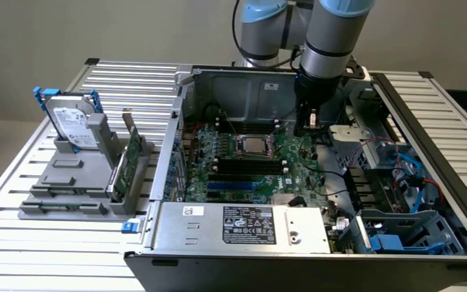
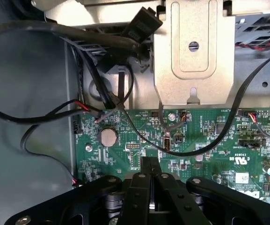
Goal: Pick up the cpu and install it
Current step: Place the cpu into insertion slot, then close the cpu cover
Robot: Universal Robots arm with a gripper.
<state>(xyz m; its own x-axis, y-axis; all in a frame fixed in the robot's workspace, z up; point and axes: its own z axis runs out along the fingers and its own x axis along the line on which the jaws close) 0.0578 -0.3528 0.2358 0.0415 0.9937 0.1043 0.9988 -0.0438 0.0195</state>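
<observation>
Gripper (image 1: pixel 305 130), fingers clenched together on nothing visible, hangs right of centre beside the socketed cpu (image 1: pixel 252 145); it should avoid snagging the black cables (image 2: pixel 92 40).

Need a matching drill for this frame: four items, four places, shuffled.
1. small square silvery cpu
2. silver hard drive with white label and blue brackets
3. long green circuit card
4. black gripper

A. on edge in grey rack, beside computer case
B. over green motherboard, near its edge
C. lying mid-motherboard
D. upright at rack's far end

Pairs: 1-C, 2-D, 3-A, 4-B
</observation>
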